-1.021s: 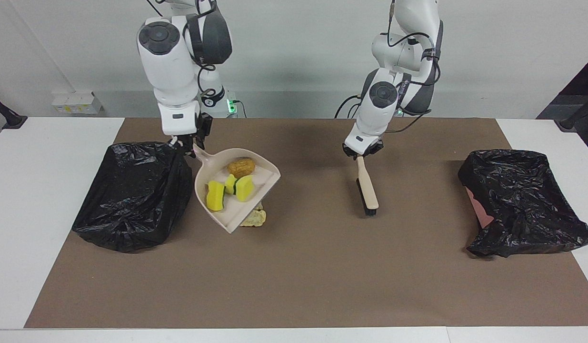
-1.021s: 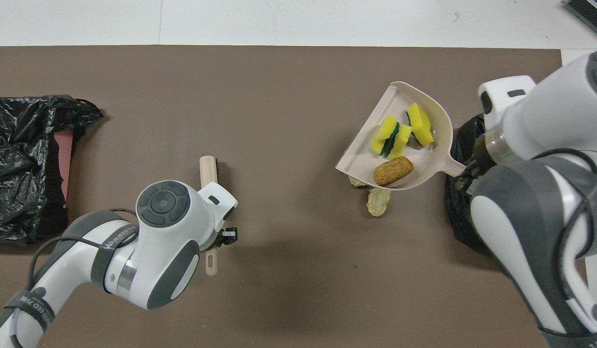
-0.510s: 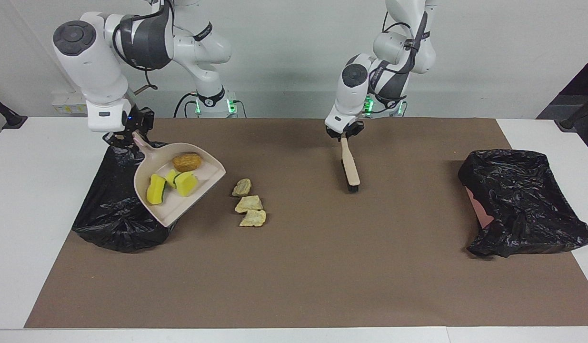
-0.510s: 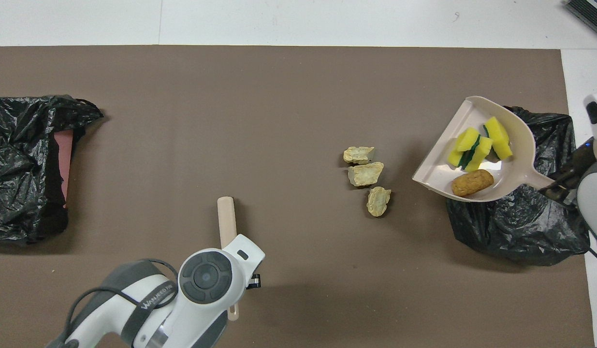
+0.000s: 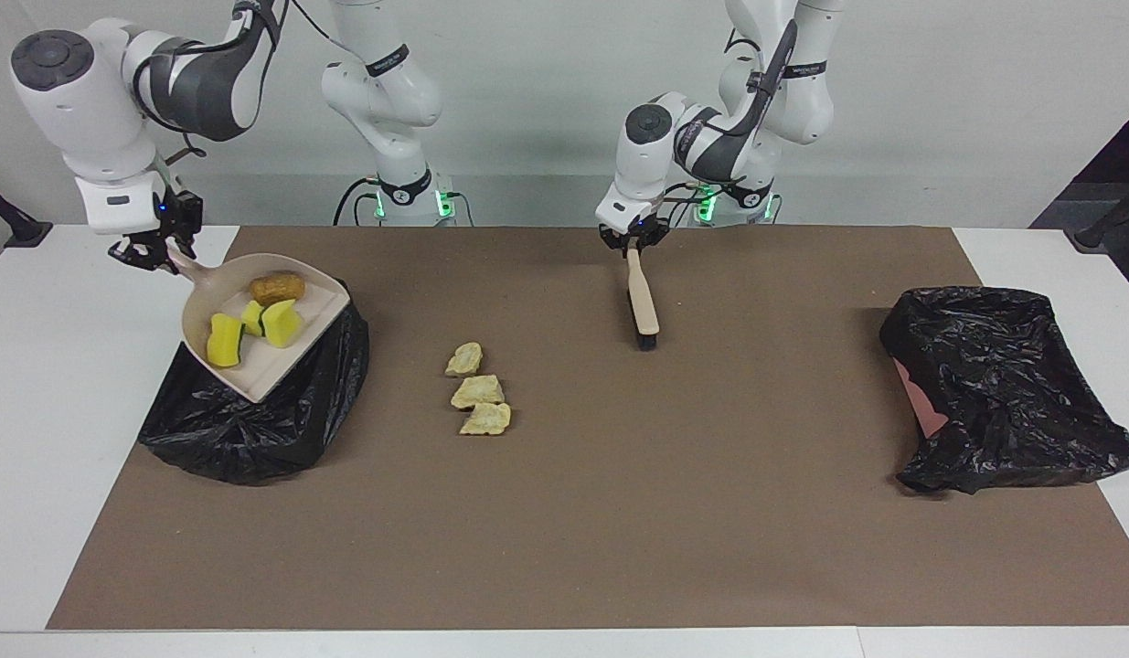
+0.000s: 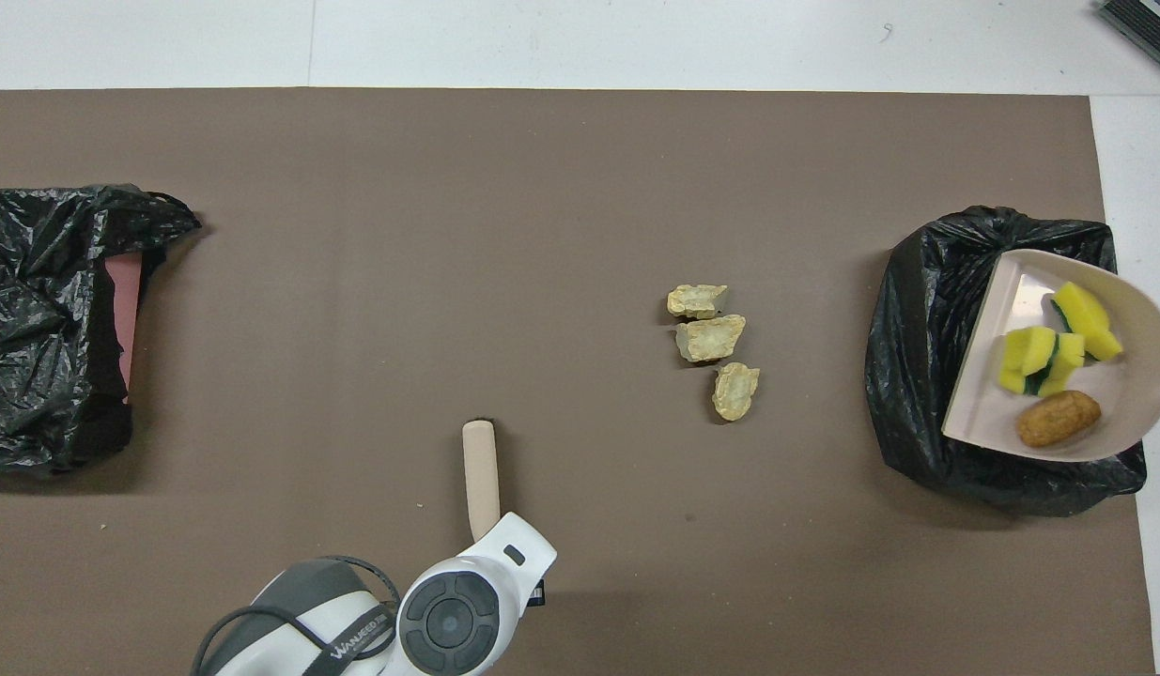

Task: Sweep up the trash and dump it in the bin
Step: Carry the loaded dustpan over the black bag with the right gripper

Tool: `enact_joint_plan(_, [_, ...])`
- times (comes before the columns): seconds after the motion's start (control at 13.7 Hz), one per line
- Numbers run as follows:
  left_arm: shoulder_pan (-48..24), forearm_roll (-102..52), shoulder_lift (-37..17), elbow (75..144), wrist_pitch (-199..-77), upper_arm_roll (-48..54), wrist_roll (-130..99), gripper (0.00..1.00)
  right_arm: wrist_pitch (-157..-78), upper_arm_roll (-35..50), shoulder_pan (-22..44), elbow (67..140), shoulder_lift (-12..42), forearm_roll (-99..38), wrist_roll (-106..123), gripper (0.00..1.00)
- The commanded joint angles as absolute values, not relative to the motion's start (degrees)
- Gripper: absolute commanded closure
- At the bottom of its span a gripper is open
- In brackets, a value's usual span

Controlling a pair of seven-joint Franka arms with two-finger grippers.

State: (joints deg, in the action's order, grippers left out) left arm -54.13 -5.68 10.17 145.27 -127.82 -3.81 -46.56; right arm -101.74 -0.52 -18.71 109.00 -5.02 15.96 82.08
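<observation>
Lying in the beige dustpan [image 5: 253,338] are three bright yellow sponges [image 5: 253,331] with dark green strips and one orange-brown lump [image 5: 277,289]. The pan hangs tilted over the black-bagged bin [image 5: 253,420] at the right arm's end of the table, its lip lower than its handle. The right gripper [image 5: 148,254] pinches that handle, up over the table's white edge beside the bin. Three pale beige crumbly pieces [image 5: 477,391] sit in a short row on the brown mat [image 5: 564,512], near the bin but apart from it, none in the pan.

The left gripper [image 5: 633,239] is pressed tight on the handle of a brush [image 5: 643,302], whose bristle end is down by the mat, near the robots.

From overhead the right gripper is out of frame and the pan's handle is cut off at the edge; the left gripper hides under its own wrist. A second black-bagged bin [image 5: 1003,384] at the left arm's end shows a pink patch at one side; its inside cannot be made out.
</observation>
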Motion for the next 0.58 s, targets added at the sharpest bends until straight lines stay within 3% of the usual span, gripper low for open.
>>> enact_joint_plan(0.0, [-55.55, -6.68, 11.43, 147.83, -129.64, -4.83, -46.23, 1.0, -104.49, 0.35, -19.25, 111.44, -7.12, 22.82, 86.3, 1.0])
enact_joint_plan(0.22, [-55.55, -8.61, 11.34, 147.83, -129.64, -4.83, -45.36, 0.97, -108.27, 0.7, -17.5, 111.1, -6.07, 30.12, 86.05, 1.0])
enact_joint_plan(0.29, [-55.46, -8.7, 10.9, 147.57, -129.46, -4.92, -45.26, 0.85, -109.15, 0.7, -17.49, 110.83, -5.28, 30.67, 85.96, 1.0])
enact_joint_plan(0.36, [-54.85, -8.61, 10.29, 146.87, -129.2, -5.01, -44.83, 0.59, -109.6, 0.62, -17.4, 110.57, -5.19, 30.93, 85.96, 1.0])
enact_joint_plan(0.51, [-53.01, -8.61, 8.53, 143.63, -128.59, -5.27, -42.29, 0.16, -109.34, 0.79, -16.27, 110.3, -4.92, 32.95, 85.96, 1.0])
